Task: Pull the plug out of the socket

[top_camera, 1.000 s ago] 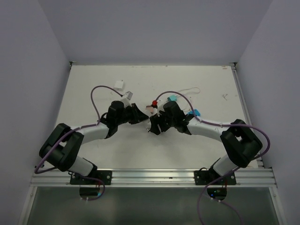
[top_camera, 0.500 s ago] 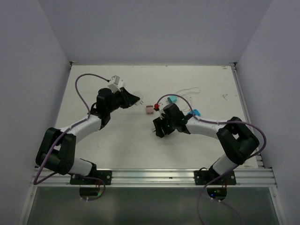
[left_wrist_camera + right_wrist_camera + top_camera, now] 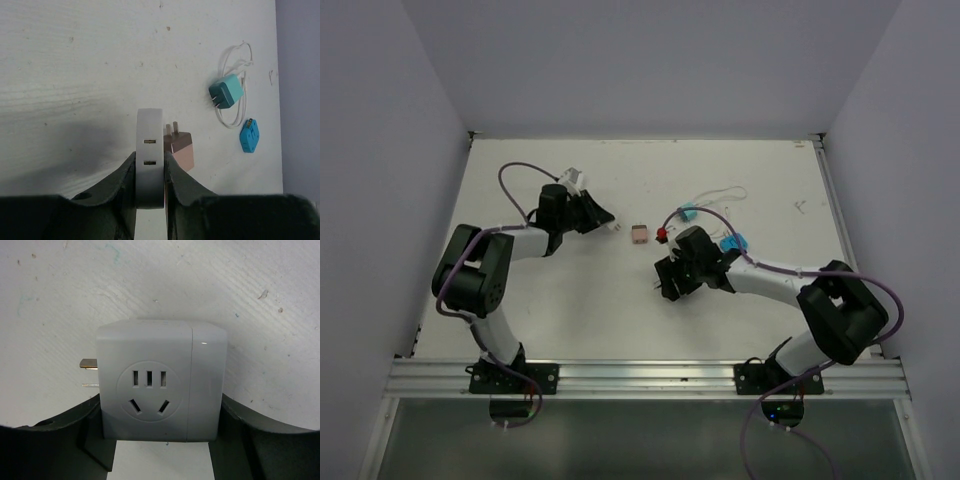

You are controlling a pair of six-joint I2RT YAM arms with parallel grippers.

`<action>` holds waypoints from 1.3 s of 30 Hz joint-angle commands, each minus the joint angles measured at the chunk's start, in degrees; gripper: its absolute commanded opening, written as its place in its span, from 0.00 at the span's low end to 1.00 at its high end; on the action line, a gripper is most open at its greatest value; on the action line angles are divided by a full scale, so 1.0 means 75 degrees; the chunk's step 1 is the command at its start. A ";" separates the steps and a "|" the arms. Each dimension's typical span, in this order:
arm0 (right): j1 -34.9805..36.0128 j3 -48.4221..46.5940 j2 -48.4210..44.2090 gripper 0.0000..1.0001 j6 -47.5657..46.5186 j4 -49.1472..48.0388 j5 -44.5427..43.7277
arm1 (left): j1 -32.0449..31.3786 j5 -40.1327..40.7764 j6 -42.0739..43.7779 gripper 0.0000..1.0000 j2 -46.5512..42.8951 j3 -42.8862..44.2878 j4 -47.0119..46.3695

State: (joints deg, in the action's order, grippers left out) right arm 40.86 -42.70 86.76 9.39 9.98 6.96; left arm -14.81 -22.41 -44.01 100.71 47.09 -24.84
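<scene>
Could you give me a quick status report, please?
Left gripper shut on white block. Right gripper shut on socket. Pink plug loose on table.

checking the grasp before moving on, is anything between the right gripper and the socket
Nothing visible: the right gripper is shut directly on the socket, one finger on each side, and the socket's face holds no plug.

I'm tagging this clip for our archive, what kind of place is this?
Most likely a robot lab test cell: a bare white table boxed in by plain walls, a left arm and right arm bolted to a metal rail, and a teal plug and blue plug lying loose.
</scene>
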 commanded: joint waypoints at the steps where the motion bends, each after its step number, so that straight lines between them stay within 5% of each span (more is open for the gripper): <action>1: -0.0011 0.0045 -0.0306 0.00 0.0014 0.0345 -0.0177 | 0.0111 -0.0129 -0.0062 0.28 0.0434 0.0506 -0.0473; 4: -0.0011 0.0045 -0.0377 0.00 0.0002 0.0404 -0.0272 | 0.0169 -0.0105 0.0055 0.44 0.0797 0.0740 -0.0263; 7: -0.0022 0.0045 -0.0447 0.00 0.0026 0.0439 -0.0307 | 0.0228 0.0000 0.0207 0.68 0.0928 0.0881 0.0030; 8: -0.0022 0.0045 -0.0459 0.00 0.0037 0.0497 -0.0342 | 0.0252 0.0035 0.0243 0.83 0.0928 0.0905 0.0193; 11: -0.0011 -0.0037 -0.0517 0.00 0.0049 0.0626 -0.0412 | 0.0287 0.0269 0.0372 1.00 0.0706 0.0905 0.0568; 22: 0.0188 -0.0131 -0.0529 0.01 0.0342 0.1072 -0.0658 | 0.0299 0.2073 0.1285 1.00 -0.1611 0.0869 0.3345; 24: 0.0328 -0.0131 -0.0587 0.07 0.0400 0.1154 -0.0717 | 0.0299 0.2563 0.1600 1.00 -0.2208 0.0893 0.4236; 27: 0.0457 -0.0166 -0.0634 0.40 0.0482 0.1376 -0.0741 | 0.0299 0.3336 0.1883 0.99 -0.3134 0.0905 0.5056; 28: 0.0470 -0.0155 -0.0762 0.60 0.0518 0.1411 -0.0717 | 0.0299 0.3503 0.1941 0.99 -0.3382 0.0916 0.5383; 31: 0.0481 -0.0190 -0.1125 0.83 0.0670 0.1505 -0.0647 | 0.0299 0.3960 0.2141 1.00 -0.4296 0.0963 0.5888; 34: 0.0481 -0.0470 -0.1535 0.97 0.0740 0.1844 -0.0635 | 0.0299 0.4032 0.2270 1.00 -0.5047 0.1092 0.6356; 39: 0.0481 -0.1265 -0.2414 0.99 0.0775 0.2863 -0.0927 | 0.0299 0.3832 0.2445 1.00 -0.5913 0.1992 0.7190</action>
State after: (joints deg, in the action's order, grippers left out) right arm 44.34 -46.57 73.67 14.17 26.52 2.04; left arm -12.97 5.02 -28.45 59.68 56.71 23.53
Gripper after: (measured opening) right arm 0.986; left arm 0.994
